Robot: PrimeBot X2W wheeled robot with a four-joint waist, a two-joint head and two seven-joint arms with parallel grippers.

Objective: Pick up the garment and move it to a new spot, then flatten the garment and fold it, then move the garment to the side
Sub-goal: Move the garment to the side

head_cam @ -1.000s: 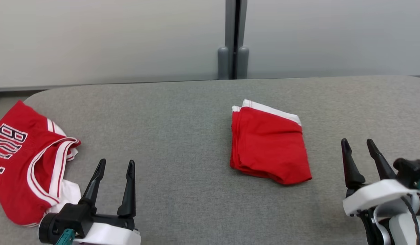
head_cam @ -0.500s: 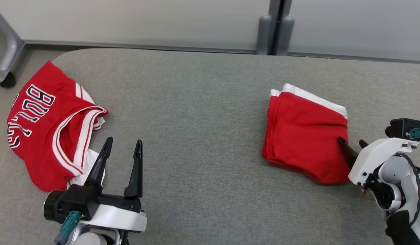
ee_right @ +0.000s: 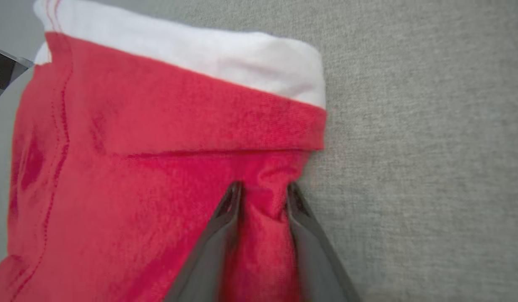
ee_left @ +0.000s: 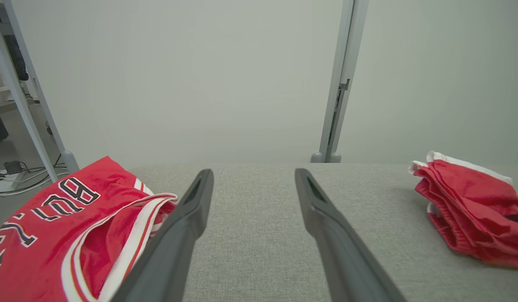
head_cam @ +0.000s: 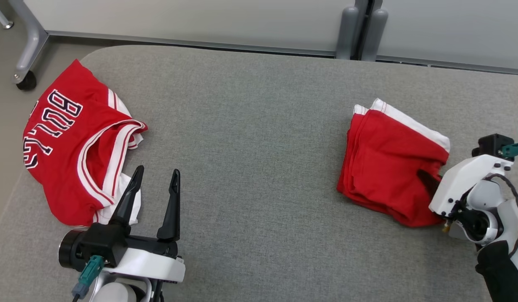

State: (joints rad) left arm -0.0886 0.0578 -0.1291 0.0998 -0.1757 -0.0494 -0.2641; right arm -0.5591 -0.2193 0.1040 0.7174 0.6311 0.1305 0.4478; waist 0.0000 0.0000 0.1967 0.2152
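Note:
The garment (head_cam: 389, 167) is a folded red piece with a white band, lying on the right of the grey table (head_cam: 250, 126); it also lies at the right edge of the left wrist view (ee_left: 472, 209). My right gripper (head_cam: 430, 181) is at its near right edge. In the right wrist view the garment (ee_right: 158, 138) is close up, and the right gripper (ee_right: 263, 191) pinches a raised ridge of red cloth between its fingers. My left gripper (head_cam: 156, 174) (ee_left: 252, 176) stands open and holds nothing, above bare table near the front left.
A crumpled red jersey (head_cam: 74, 138) (ee_left: 61, 235) with white trim and dark lettering lies at the table's left end, just left of my left gripper. A frame leg with a caster (head_cam: 26, 79) stands off the far left corner. A grey post (head_cam: 363, 29) stands behind the table.
The head camera has turned, shifting the whole picture. My right gripper came forward onto the garment's near right edge and its fingers closed in on the cloth. The left gripper stays open.

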